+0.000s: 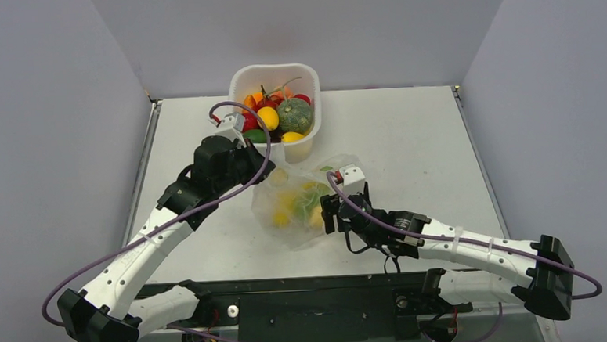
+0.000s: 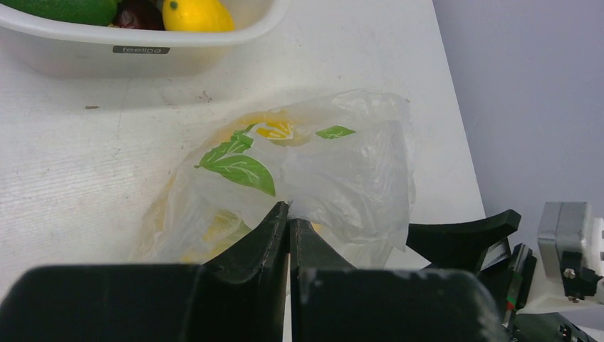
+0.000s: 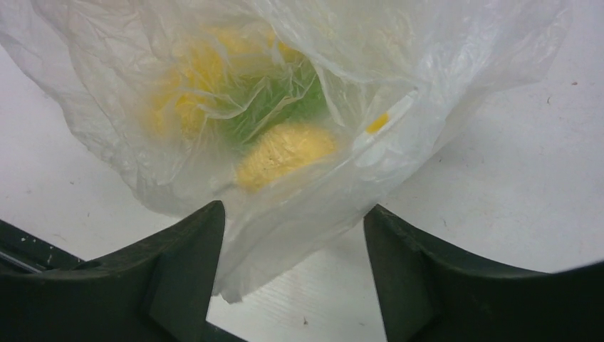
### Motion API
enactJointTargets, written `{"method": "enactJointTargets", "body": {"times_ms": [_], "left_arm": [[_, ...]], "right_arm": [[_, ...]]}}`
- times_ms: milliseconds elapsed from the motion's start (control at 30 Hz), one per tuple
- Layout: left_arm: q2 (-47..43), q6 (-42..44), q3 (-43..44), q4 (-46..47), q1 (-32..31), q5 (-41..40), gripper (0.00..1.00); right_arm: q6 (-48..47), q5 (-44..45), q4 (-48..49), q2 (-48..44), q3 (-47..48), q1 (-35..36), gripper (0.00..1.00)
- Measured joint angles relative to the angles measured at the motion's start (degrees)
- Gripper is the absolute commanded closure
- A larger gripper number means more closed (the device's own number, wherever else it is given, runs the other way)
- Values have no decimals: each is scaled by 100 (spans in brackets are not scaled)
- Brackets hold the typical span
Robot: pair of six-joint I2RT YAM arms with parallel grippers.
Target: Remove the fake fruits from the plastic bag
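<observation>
Bag [image 1: 306, 204], holding yellow and green fruits [image 3: 285, 153], lies mid-surface [image 1: 409, 150], just before the tub [image 1: 273, 67] at the far edge. Left pincer [image 2: 289, 226] is clenched on the bag's film. Right pincer [image 3: 293, 214] is released, straddling the bag's right side. Crinkled film veils the fruits.

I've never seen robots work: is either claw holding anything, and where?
The left claw is pinched shut on a thin fold of the plastic bag, at its far edge. The right claw is open around the bag's right side, holding nothing.
</observation>
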Motion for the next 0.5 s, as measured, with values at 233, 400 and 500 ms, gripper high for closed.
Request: {"method": "enactJointTargets", "body": {"times_ms": [233,400,500], "left_arm": [[55,44,107,-201,0,87,54],[101,92,315,-389,0,205,32],[103,173,490,-496,0,227,30]], "right_arm": [[203,247,361,459,-4,96,82],[221,310,459,463,-4,96,100],[223,313,496,463,-4,96,100]]}}
